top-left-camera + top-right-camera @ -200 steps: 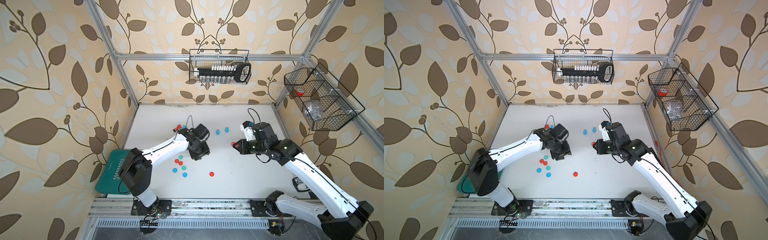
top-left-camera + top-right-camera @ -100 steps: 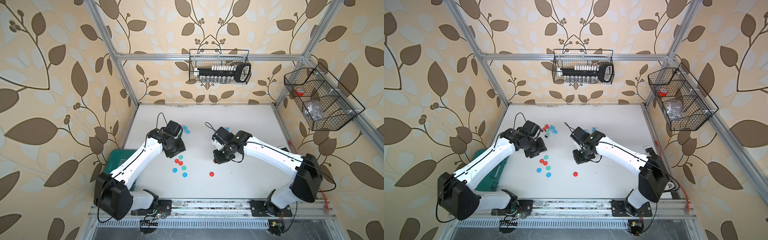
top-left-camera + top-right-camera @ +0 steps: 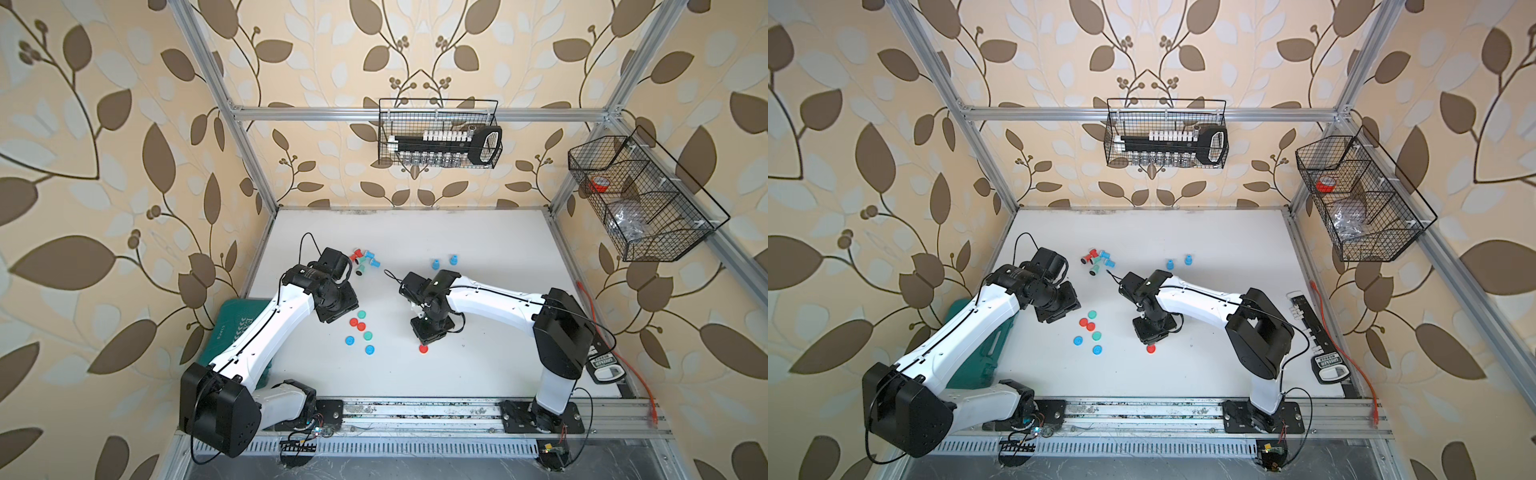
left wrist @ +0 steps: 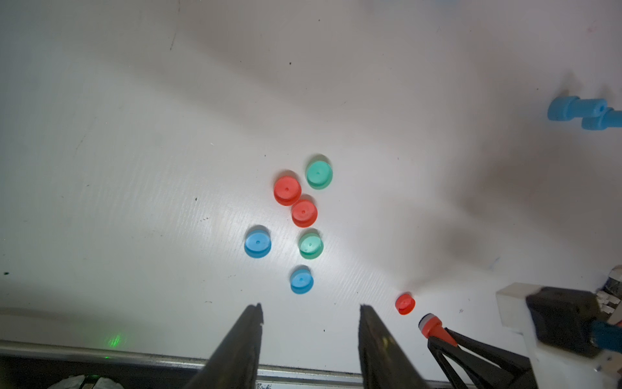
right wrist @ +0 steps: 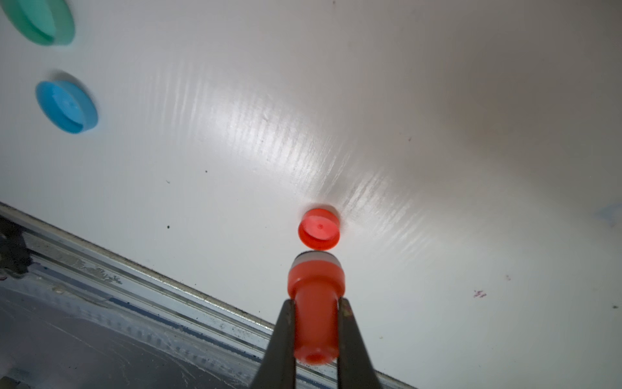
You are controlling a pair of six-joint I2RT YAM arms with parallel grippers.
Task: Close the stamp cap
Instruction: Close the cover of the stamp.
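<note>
Tabletop [image 5: 202, 151] bears red cap [image 5: 319, 229] just ahead of stamp [image 5: 316, 279] in right claw [image 5: 315, 304].

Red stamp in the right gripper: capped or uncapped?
Uncapped: red stamp shows its bare pale face; red cap lies on the table.

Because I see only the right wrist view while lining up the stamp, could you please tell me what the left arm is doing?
Observer: The left pincer is open and empty, hovering near six loose round plastic caps in red, teal and blue.
Operator: Thank you. Is it clear of my red plastic stamp?
Observer: Yes, the left wrist view shows the two apart, not touching.
Operator: And where are the other stamps, please?
Observer: In both top views a heap of red, teal and blue plastic stamps lies on the white table, just beyond the left arm's wrist.
</note>
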